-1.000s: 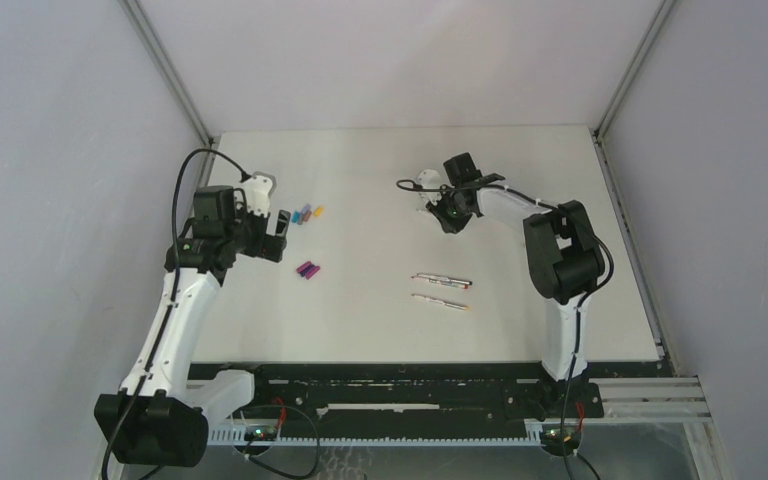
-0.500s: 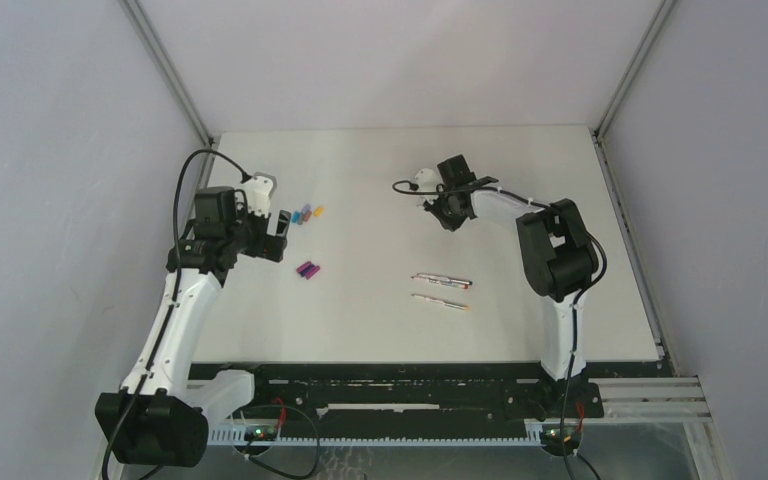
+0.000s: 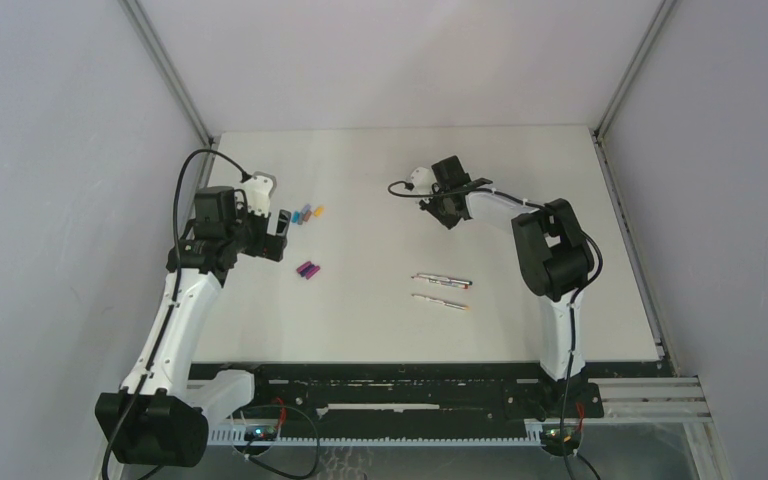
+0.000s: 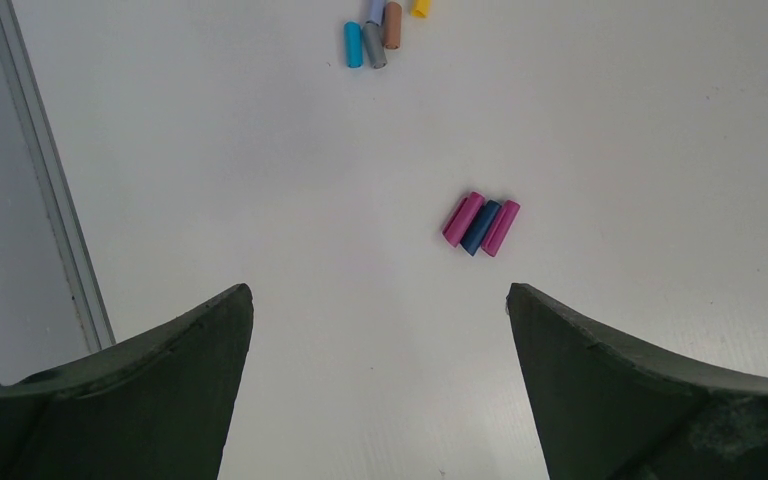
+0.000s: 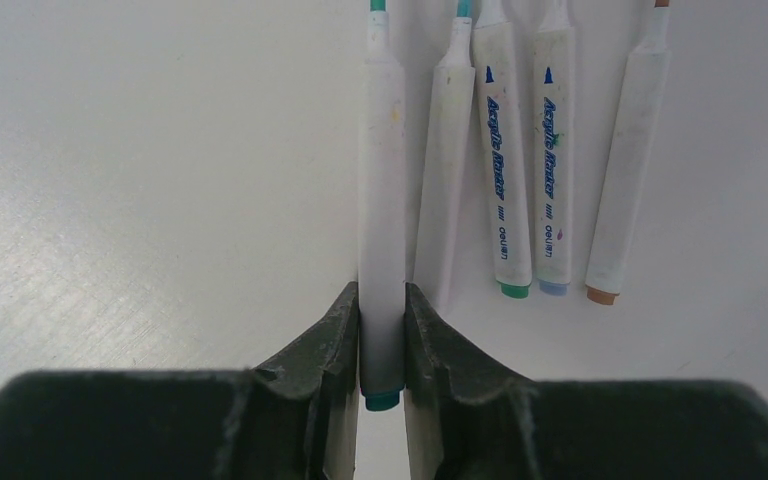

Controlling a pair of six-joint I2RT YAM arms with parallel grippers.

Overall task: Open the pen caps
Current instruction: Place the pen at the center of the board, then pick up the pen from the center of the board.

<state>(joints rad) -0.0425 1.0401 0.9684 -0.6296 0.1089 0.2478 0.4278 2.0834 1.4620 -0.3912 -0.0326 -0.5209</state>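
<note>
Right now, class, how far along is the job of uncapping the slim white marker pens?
Done: stubby coloured plastic caps lie loose in two clusters, and four white marker pens lie side by side with bare nibs. In hand: the right gripper clamps a fifth, teal-tipped pen. Remaining: two pens mid-table, too small to judge. The left gripper hangs open.

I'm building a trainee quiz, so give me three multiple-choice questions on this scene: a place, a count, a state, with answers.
1. The loose pen caps lie: A) beside the left arm; B) by the right arm's base; C) at the far right edge.
2. Caps in the touching cluster ahead of the left fingers: A) two; B) three; C) five.
3. The right fingers are: A) wide open; B) shut on a pen; C) shut on a cap.
Answers: 1 A, the top view shows them there; 2 B, magenta, blue, magenta; 3 B, its barrel sits clamped between them.
</note>
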